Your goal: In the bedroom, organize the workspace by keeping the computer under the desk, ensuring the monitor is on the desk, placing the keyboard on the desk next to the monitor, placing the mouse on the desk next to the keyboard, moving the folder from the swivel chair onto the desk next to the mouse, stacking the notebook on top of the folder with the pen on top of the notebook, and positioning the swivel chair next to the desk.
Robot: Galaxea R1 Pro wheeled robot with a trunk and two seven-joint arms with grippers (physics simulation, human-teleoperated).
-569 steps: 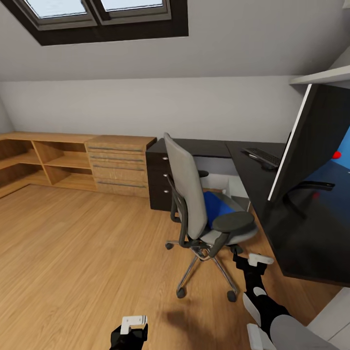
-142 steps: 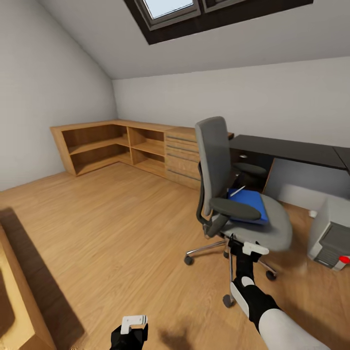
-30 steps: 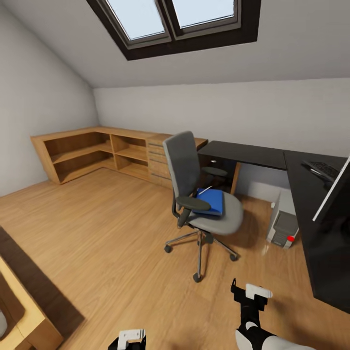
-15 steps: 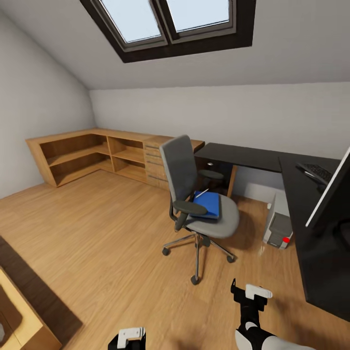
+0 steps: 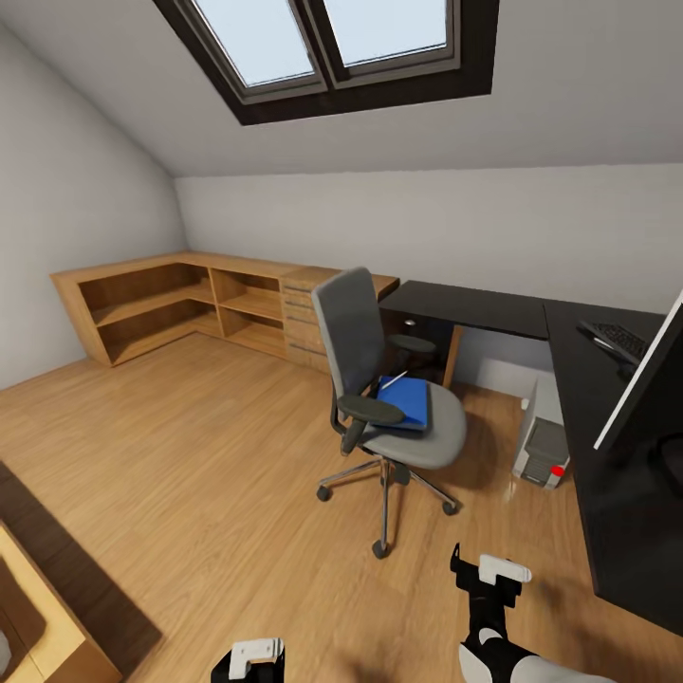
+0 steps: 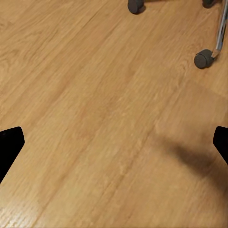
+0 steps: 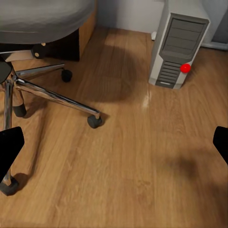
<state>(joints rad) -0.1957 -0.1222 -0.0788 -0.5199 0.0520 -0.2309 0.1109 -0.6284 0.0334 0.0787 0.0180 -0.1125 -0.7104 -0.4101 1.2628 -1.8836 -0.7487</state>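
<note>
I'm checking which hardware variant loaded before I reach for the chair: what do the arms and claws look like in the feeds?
In the head view, each claw is a black body capped by a white block: left claw, right claw. The right arm is black behind the claw, then runs into white and grey shell segments. In the wrist views the fingertips are plain black. No cables or markings are visible.
</note>
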